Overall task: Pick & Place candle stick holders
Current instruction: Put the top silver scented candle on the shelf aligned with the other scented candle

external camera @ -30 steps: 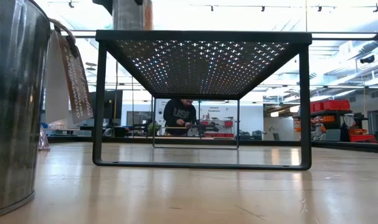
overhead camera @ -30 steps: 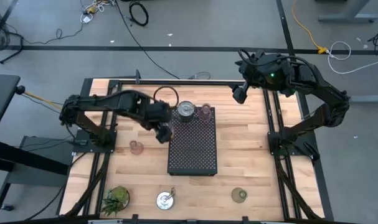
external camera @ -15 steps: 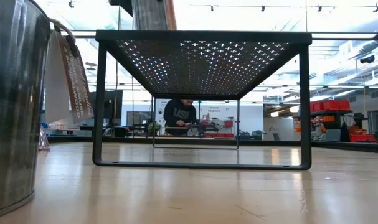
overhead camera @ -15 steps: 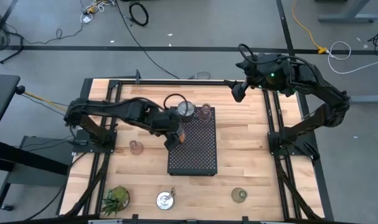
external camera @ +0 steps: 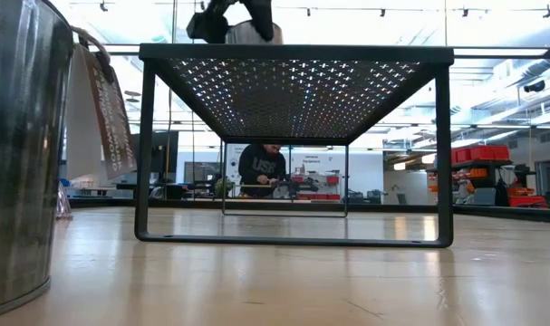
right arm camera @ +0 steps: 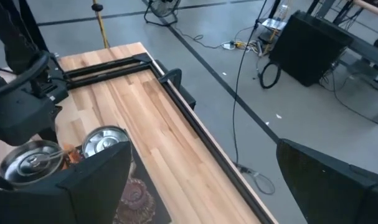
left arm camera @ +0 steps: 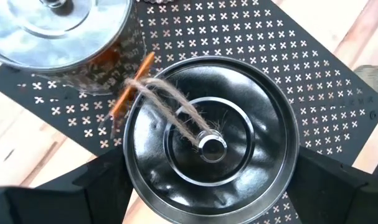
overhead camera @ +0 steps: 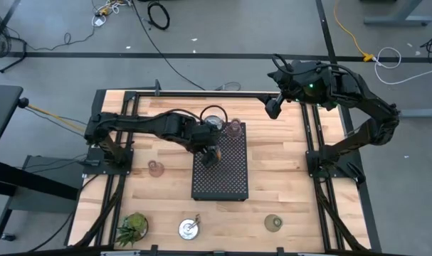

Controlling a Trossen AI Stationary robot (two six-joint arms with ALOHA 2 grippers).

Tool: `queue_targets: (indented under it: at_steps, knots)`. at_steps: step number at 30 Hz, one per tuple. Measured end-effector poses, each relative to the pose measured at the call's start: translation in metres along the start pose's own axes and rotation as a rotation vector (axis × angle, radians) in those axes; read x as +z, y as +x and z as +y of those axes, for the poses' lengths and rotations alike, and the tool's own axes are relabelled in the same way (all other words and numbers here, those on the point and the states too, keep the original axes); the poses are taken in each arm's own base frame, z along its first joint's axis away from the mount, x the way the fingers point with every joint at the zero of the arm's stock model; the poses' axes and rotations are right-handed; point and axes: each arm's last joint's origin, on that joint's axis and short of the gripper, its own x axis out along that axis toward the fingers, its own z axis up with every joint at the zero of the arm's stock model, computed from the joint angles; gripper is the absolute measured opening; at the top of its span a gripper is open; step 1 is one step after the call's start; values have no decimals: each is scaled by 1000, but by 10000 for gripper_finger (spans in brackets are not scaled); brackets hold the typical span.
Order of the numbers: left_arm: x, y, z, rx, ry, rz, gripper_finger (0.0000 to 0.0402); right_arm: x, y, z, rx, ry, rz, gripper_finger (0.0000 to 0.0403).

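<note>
My left gripper [overhead camera: 210,153] is over the black perforated tray [overhead camera: 226,178], shut on a silvery metal candle holder [left arm camera: 210,143] with twine and an orange tag. In the low view this holder [external camera: 249,31] sits right at the tray's top. A second silvery holder [overhead camera: 213,124] and a pink glass one [overhead camera: 234,128] stand on the tray's far end. On the table stand another pink holder [overhead camera: 156,168], a third silvery one [overhead camera: 188,228] and an olive-green one [overhead camera: 274,223]. My right gripper [overhead camera: 272,107] is open and empty over the far right of the table. My left gripper pinches the silvery holder by two opposite sides of its round wall [left arm camera: 127,163] between its two fingers [left arm camera: 83,186]. The fingers come from above, pointing down. The holder is upright, open top up. Whether its bottom rests on the tray I cannot tell.
A spiky green plant [overhead camera: 133,226] stands at the near left corner. The near silvery holder fills the low view's left side [external camera: 21,154]. Black rails [overhead camera: 201,92] run along the table's far edge. A person shows in the room beyond the table [external camera: 262,168].
My left gripper has carried the silvery holder from the tray's left edge toward the table's right, over the tray, and down until it is level with the tray's top. The holder stays upright.
</note>
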Motion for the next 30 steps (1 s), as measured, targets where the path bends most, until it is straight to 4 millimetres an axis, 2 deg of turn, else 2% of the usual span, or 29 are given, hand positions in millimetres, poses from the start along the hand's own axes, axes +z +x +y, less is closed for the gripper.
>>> queue_targets:
  at_steps: [8, 14, 22, 30]
  knots:
    - [5, 1, 5, -5, -22, -5, 352, 0, 0, 0, 0, -25, 0, 400]
    - [5, 4, 3, -10, 12, 5, 382, 0, 0, 0, 0, -39, 0, 400]
    - [7, 6, 3, -2, 12, -16, 372, 0, 0, 0, -2, -39, 0, 400]
    - [7, 7, 3, 14, 5, -26, 381, 0, 0, 0, -3, -40, 0, 400]
